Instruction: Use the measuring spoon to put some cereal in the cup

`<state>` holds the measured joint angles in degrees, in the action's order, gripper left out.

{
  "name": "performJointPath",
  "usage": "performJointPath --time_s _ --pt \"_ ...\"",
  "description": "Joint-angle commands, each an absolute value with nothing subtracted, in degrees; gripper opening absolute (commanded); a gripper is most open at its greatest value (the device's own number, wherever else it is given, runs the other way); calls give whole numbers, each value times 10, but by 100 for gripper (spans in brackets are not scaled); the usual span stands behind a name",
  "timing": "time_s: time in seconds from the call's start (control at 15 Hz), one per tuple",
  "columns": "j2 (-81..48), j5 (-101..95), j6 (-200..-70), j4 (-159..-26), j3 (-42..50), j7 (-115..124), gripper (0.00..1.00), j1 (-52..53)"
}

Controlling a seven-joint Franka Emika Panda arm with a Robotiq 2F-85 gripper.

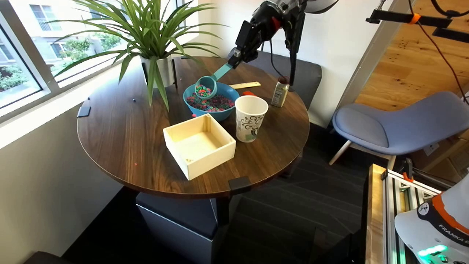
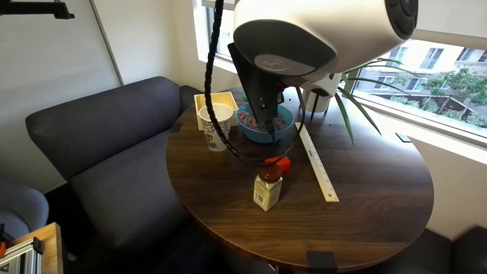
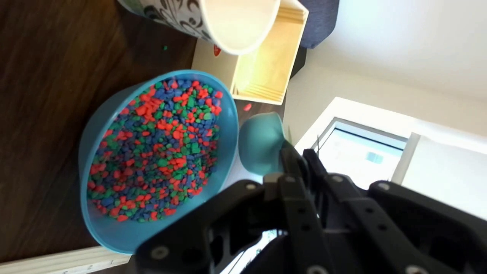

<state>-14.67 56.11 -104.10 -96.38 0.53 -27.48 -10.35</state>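
Over the round table (image 1: 121, 139), the gripper (image 1: 236, 57) is clamped on a teal handle (image 1: 222, 71). The blue bowl (image 1: 220, 116) stands near the upright cup (image 1: 249, 121), presumably to keep the carry short. That handle belongs to the measuring spoon (image 1: 211, 82), gripped clear of its scoop, likely so it can tip freely; it tilts by the bowl's rim, where spills could drop back. Cereal (image 3: 163, 148) lies in both bowl and scoop.
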Motion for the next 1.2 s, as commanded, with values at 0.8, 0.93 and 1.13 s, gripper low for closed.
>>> performJointPath --time_s 0.8,0.93,1.13 --pt "-124 647 -999 -979 57 -289 2 -133" --pt "-117 641 -968 -979 63 -298 2 -138" --pt "-106 623 -910 -977 74 -310 2 -142"
